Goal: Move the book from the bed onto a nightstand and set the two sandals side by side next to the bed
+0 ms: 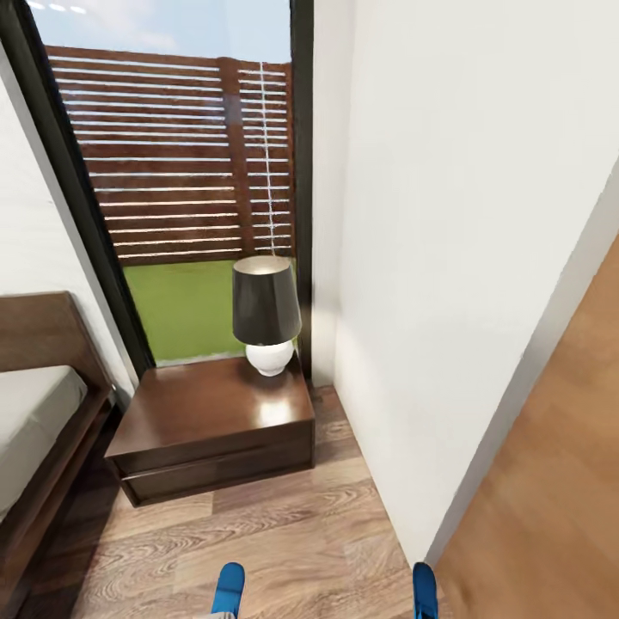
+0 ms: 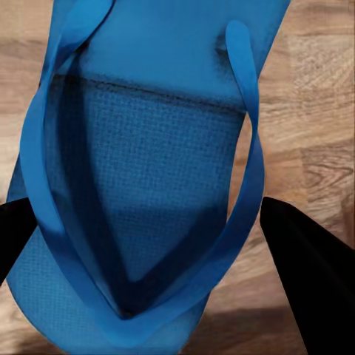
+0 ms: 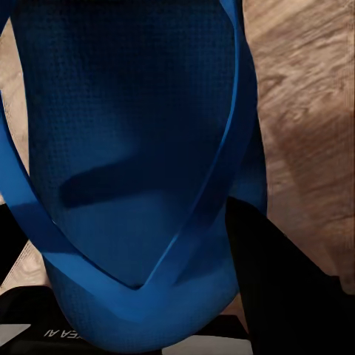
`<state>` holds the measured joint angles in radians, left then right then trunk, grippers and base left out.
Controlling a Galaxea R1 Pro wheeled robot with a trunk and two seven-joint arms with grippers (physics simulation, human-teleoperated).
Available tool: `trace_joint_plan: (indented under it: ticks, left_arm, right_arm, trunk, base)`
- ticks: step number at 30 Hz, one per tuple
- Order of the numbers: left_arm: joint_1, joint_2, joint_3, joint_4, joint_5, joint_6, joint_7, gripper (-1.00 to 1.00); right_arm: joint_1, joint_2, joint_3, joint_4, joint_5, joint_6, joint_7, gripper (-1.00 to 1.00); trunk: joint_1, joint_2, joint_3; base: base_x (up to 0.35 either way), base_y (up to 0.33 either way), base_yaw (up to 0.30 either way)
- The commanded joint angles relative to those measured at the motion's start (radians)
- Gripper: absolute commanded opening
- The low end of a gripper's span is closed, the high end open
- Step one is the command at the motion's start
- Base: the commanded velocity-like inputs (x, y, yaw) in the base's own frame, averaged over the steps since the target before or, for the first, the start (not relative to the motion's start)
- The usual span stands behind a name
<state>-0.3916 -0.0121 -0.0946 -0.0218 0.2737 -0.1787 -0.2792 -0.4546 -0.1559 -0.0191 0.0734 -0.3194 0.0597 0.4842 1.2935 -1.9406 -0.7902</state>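
Glossy nightstand; textured blue sandals, seemingly gripped

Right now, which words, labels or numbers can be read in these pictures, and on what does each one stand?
White letters on a dark surface under the blue sandal, right wrist view: a cut-off fragment, too hidden and blurred to read.
Nightstand, lamp, other sandal: no text on them.
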Motion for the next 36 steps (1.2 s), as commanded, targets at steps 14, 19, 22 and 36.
trace_joint_plan:
  ticks: [14, 19, 22, 36]
  left_arm:
    - [-0.001, 0.000, -0.008, 0.002, 0.010, -0.004, -0.003, -1.00]
    - [-0.001, 0.000, -0.008, 0.002, 0.010, -0.004, -0.003, -1.00]
    - [-0.001, 0.000, -0.008, 0.002, 0.010, -0.004, -0.003, -1.00]
    - [-0.001, 0.000, -0.008, 0.002, 0.010, -0.004, -0.003, -1.00]
  right_arm:
    - [-0.001, -0.001, -0.002, 0.002, -0.010, 0.006, 0.005, -1.00]
    - [-0.001, -0.001, -0.002, 0.002, -0.010, 0.006, 0.005, -1.00]
    - [-0.001, -0.001, -0.002, 0.002, -0.010, 0.006, 0.005, -1.00]
    - [-0.001, -0.001, -0.002, 0.002, -0.010, 0.006, 0.005, -1.00]
  trunk:
    - [0.000, 0.000, -0.001]
    - [0.000, 0.000, -0.001]
    - [0.000, 0.000, -0.001]
    - [0.000, 0.000, -0.001]
  base:
    - [0.300, -0.001, 0.291]
    - [0.285, -0.079, 0.252]
    - [0.276, -0.115, 0.050]
    - [0.148, -0.063, 0.091]
